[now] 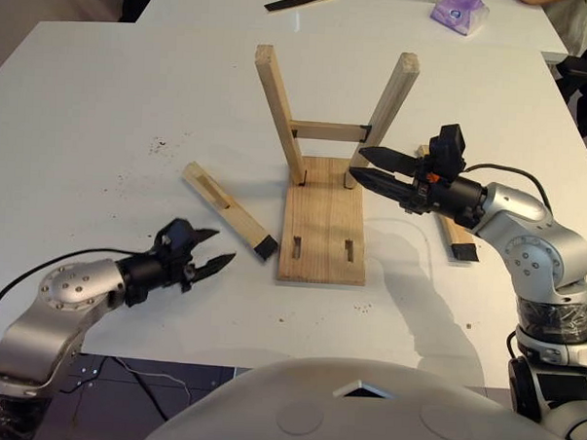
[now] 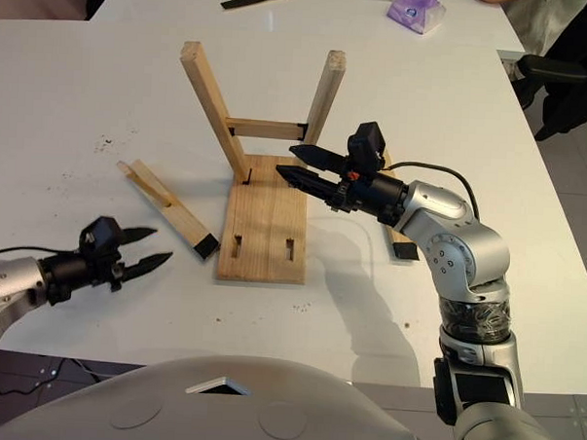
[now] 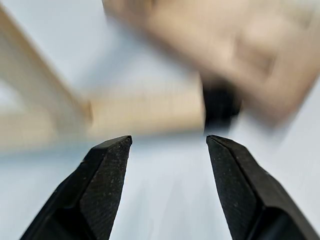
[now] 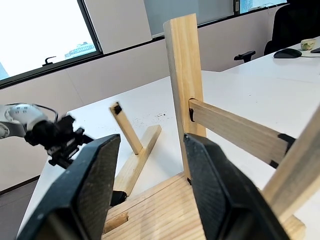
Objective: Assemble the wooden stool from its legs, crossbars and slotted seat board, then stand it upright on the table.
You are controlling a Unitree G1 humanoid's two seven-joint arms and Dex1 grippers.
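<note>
Nearest, at the left: left end effector [image 1: 222, 248], low over the white surface [image 1: 104, 105]. Hangs released, black fingers spread, nothing between them. Points toward a loose leg [image 1: 226, 209] lying flat just beyond, near but apart: pale square-cut wood, a slot cut in one face, a black cap [image 1: 264, 246] on the near end, just beside the left edge of the seat board. In the right wrist view, shows a thinner black-tipped stick [image 4: 126, 131] rising off that leg. At centre: slotted seat board [image 1: 323, 221], flat on the surface, pale wood with visible grain, two small slots open at its near end. At its far end, bears a left-hand leg [image 1: 279, 107] and a right-hand leg [image 1: 388, 107] standing up from it, joined by one crossbar [image 1: 327, 131] with dark joints at both ends. On the right: right end effector [image 1: 358, 161], likewise released and empty, fingers parted one above the other, held over the far right corner of the board, tips just beside the lower part of the right-hand leg; cannot tell whether touching. Under the right arm, partly hidden: another wooden piece [image 1: 456, 235] with a black end, flat on the surface to the right of the board. Farthest back, on a farther surface [image 1: 380, 19]: a black strip [image 1: 300, 0] and a purple packet [image 1: 458, 11].
</note>
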